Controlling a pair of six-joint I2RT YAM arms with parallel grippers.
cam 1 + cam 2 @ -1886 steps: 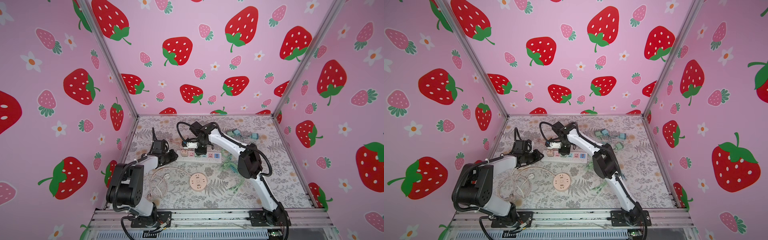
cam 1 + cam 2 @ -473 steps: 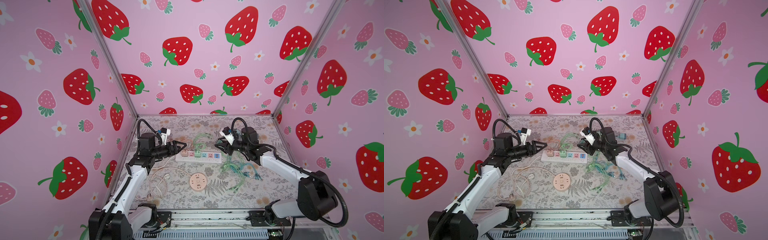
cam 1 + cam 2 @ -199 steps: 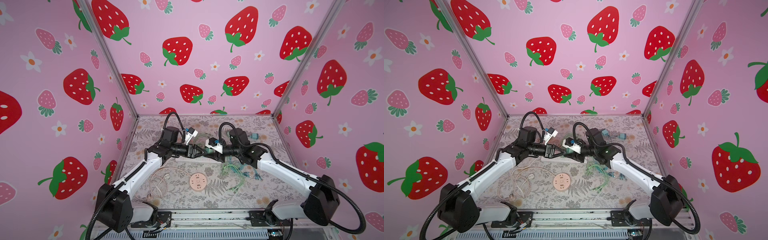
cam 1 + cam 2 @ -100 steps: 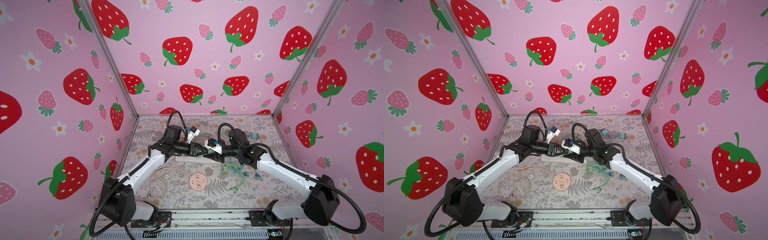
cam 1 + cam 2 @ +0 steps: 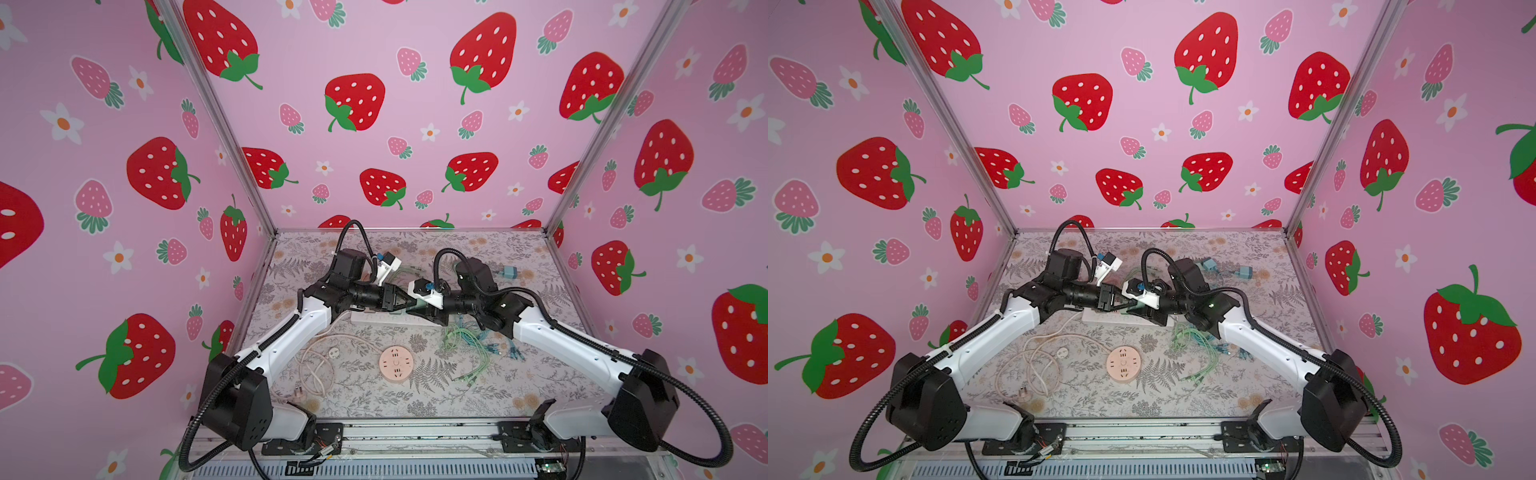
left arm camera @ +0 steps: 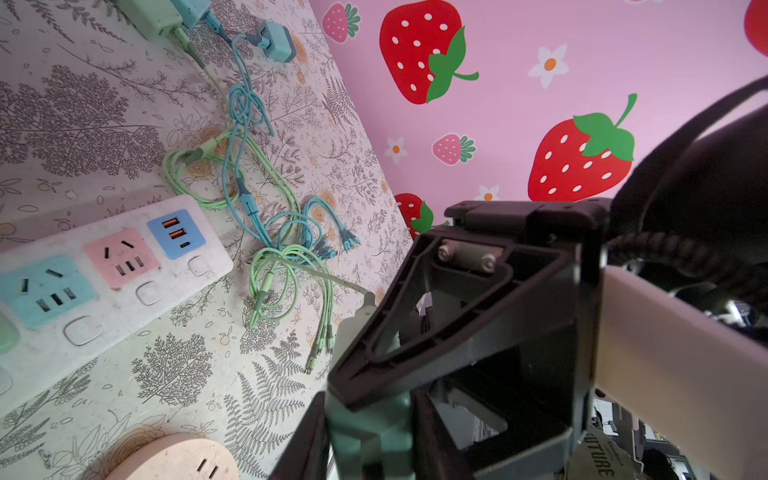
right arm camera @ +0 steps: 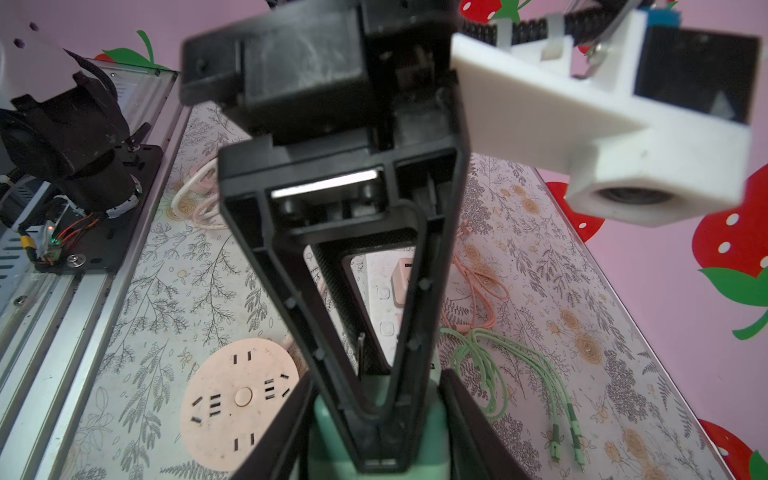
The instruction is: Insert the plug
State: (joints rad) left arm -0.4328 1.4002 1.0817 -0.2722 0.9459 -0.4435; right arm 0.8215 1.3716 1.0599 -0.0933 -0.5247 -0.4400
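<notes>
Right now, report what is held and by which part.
The right gripper clamps the green plug by its body; the left gripper brackets the same body, grip unclear.

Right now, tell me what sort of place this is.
Probably a robot test booth: strawberry-print walls on an aluminium frame, left arm and right arm bolted to a rail, plus a power strip.

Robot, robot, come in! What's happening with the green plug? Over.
Right tool shut on green plug, midair. Left tool around it too, grip unclear. Power strip below, visible sockets free. Loose cables beside strip, not blocking.
</notes>
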